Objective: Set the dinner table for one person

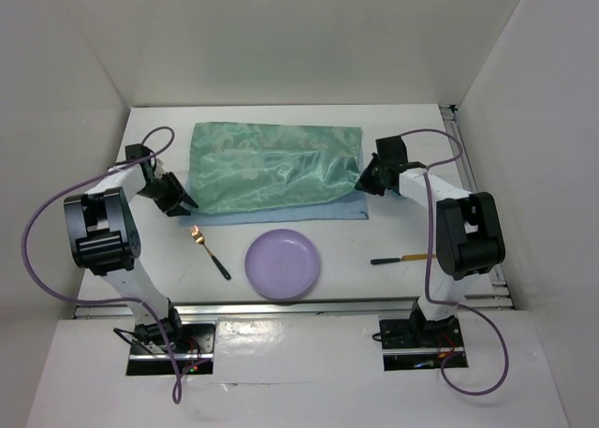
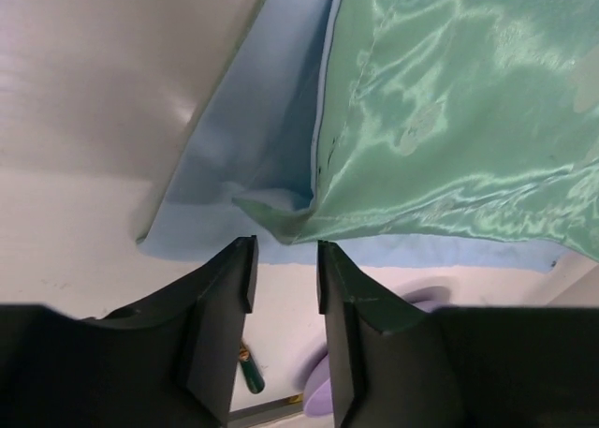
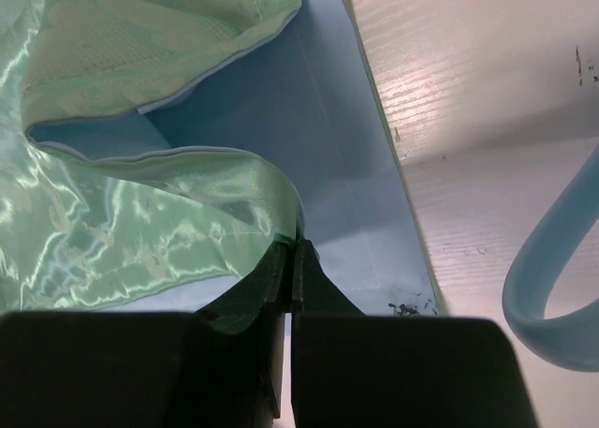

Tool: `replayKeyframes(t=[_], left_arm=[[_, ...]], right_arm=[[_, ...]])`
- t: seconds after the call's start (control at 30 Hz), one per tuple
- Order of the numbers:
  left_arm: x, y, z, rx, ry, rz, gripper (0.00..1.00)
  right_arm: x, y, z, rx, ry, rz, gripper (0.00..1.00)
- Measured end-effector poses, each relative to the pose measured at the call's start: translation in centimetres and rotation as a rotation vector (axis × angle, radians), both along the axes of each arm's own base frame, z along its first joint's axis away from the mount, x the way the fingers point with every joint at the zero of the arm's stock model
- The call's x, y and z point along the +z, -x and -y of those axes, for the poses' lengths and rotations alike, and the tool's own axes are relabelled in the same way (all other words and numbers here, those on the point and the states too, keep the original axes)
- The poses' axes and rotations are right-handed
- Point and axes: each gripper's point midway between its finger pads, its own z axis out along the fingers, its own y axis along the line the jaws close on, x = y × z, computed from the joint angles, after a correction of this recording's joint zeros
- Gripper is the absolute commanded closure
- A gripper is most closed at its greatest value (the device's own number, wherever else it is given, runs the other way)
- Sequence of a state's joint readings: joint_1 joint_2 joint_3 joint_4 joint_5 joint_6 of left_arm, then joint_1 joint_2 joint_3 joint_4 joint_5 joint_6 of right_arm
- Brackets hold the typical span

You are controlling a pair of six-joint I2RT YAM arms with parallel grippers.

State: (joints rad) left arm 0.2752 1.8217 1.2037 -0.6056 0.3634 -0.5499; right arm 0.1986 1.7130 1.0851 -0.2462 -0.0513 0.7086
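A shiny green cloth lies spread across the far half of the white bench, with a blue layer peeking out along its near edge. The left fingers sit at its near-left corner and the right fingers at its right edge. Nearer the arms lie a fork, a purple plate and a dark-handled utensil, partly hidden under the right arm.

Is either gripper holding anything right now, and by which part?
The right gripper pinches the green cloth at its right edge. The left gripper is open, holding nothing.
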Motion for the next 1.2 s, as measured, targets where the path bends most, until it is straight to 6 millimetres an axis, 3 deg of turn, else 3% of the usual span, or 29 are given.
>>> replayKeyframes(t=[0.1,0.23,0.5,0.57,0.87,0.9,1.13,1.2], left_arm=[[0.5,0.3,-0.1,0.002,-0.015,0.009,0.53],[1.1,-0.4,-0.6,0.0,-0.039,0.03,0.35],[1.0,-0.3,-1.8,0.007,-0.108,0.015,0.38],[0.9,-0.3,-1.8,0.008,-0.11,0.014,0.42],[-1.0,-1.5,-1.8,-0.004,-0.095,-0.018,0.5],[-1.1,-1.7,-1.7,-0.006,-0.095,-0.017,0.52],[-1.5,-1.8,-1.4,-0.02,-0.092,-0.022,1.0],[-1.3,-2.0,-1.4,-0.019,-0.092,-0.02,1.0]], right_arm=[[0.0,0.1,-0.2,0.007,-0.008,-0.001,1.0],[0.1,0.1,-0.4,0.015,-0.014,-0.002,1.0],[0.1,0.2,-0.7,0.023,-0.016,-0.002,1.0],[0.1,0.2,-0.9,0.026,-0.017,-0.002,1.0],[0.2,0.4,-1.3,0.037,-0.02,-0.002,1.0],[0.2,0.4,-1.3,0.039,-0.019,-0.002,1.0],[0.2,0.4,-1.4,0.041,-0.019,-0.002,1.0],[0.2,0.4,-1.4,0.041,-0.019,-0.002,1.0]])
